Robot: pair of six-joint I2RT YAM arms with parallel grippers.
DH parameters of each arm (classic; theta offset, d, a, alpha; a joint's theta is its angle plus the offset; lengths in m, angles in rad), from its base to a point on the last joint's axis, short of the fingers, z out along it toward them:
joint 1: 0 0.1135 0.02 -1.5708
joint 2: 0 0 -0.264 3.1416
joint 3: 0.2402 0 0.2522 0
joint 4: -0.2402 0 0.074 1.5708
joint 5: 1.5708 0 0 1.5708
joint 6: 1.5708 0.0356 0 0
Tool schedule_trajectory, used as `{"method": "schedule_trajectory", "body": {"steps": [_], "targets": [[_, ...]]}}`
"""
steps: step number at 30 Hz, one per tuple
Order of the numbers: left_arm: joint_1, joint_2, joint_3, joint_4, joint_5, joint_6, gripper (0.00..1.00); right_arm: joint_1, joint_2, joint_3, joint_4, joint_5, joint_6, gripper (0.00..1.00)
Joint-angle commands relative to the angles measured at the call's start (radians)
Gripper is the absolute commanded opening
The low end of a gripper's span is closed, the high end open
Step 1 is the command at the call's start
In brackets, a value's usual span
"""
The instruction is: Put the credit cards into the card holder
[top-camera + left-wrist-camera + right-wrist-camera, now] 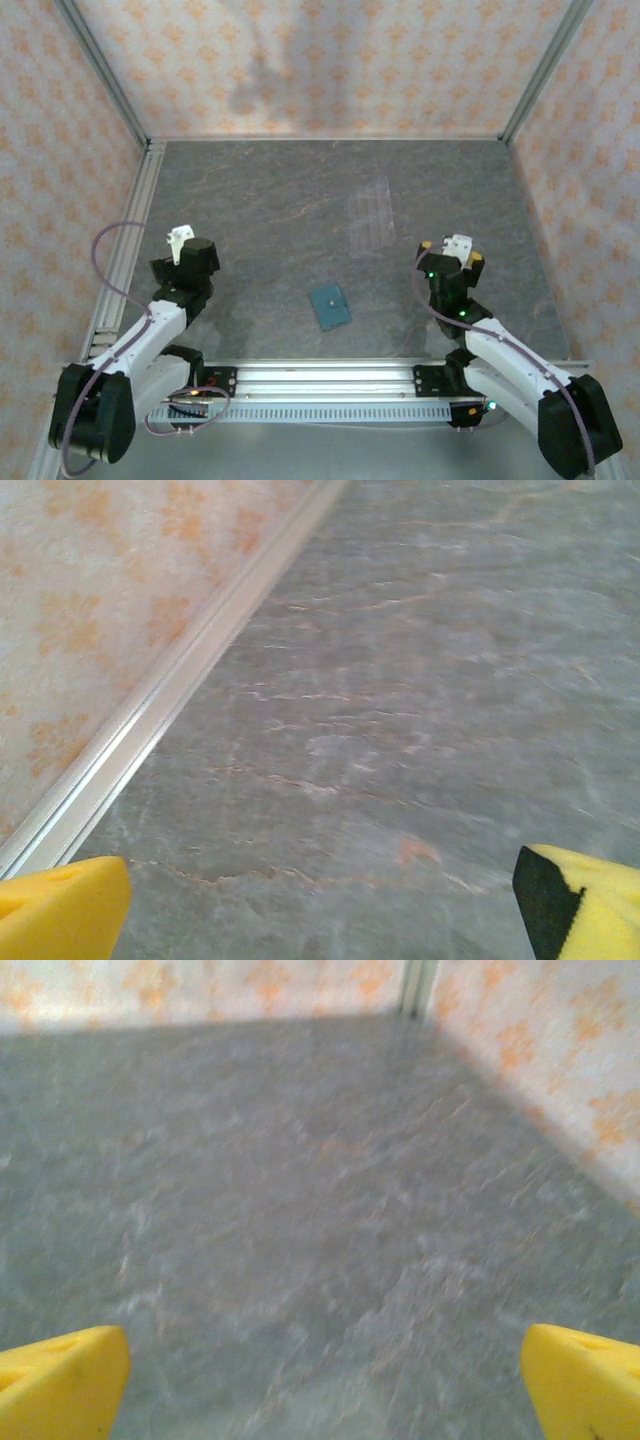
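The card holder point(330, 305), a small teal-blue square wallet, lies folded shut on the grey table near the front centre, between the two arms. The credit cards are out of view. My left gripper point(179, 239) is at the left, well apart from the card holder. In the left wrist view my left gripper point(320, 920) is open, its yellow pads point(62, 910) wide apart over bare table. My right gripper point(455, 246) is off to the right of the holder. In the right wrist view my right gripper point(320, 1385) is open too, with nothing between its pads point(60, 1380).
A clear transparent slotted stand point(372, 215) lies on the table beyond the card holder, right of centre. Patterned walls with metal rails point(125, 250) close the table on the left, back and right. A metal rail point(320, 378) carries the arm bases at the front.
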Motion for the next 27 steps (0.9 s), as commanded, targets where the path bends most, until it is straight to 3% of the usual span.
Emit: {"method": "schedule_trajectory", "body": {"steps": [1,4,7,10,13,14,16,17,19,20,22,23,25,27], "targets": [[0.066,0.120,-0.005,0.358,0.004,-0.004,1.00,-0.097,0.047,-0.005,0.243,-0.032,-0.060,1.00],[0.085,0.296,0.094,0.360,0.019,0.021,0.99,-0.191,0.135,-0.027,0.327,-0.102,-0.003,1.00],[0.095,0.388,0.098,0.496,0.032,-0.009,0.99,-0.240,0.296,-0.032,0.507,-0.195,0.042,1.00],[0.061,0.464,0.155,0.485,0.008,0.036,1.00,-0.244,0.465,0.042,0.572,-0.269,-0.033,1.00],[0.026,0.502,0.143,0.564,0.163,0.155,1.00,-0.300,0.578,0.086,0.635,-0.346,-0.056,1.00],[0.031,0.498,0.114,0.608,0.195,0.157,0.99,-0.324,0.613,0.080,0.667,-0.361,-0.026,1.00],[0.054,0.563,0.024,0.856,0.216,0.158,1.00,-0.356,0.739,0.033,0.893,-0.395,0.000,1.00],[0.051,0.522,0.061,0.718,0.213,0.145,1.00,-0.365,0.751,0.034,0.898,-0.425,-0.004,1.00],[0.051,0.549,0.040,0.803,0.216,0.156,1.00,-0.368,0.682,0.100,0.649,-0.499,-0.019,1.00],[0.050,0.522,0.061,0.705,0.216,0.142,1.00,-0.373,0.713,0.130,0.658,-0.530,-0.026,1.00],[0.041,0.541,0.051,0.766,0.202,0.161,1.00,-0.387,0.716,0.167,0.584,-0.538,-0.010,1.00],[0.038,0.521,0.073,0.682,0.199,0.152,1.00,-0.387,0.704,0.174,0.557,-0.540,-0.011,1.00],[0.041,0.522,0.080,0.683,0.223,0.161,1.00,-0.388,0.728,0.154,0.639,-0.540,-0.009,1.00],[0.041,0.523,0.080,0.685,0.221,0.162,1.00,-0.388,0.710,0.169,0.575,-0.536,-0.014,0.99]]}}
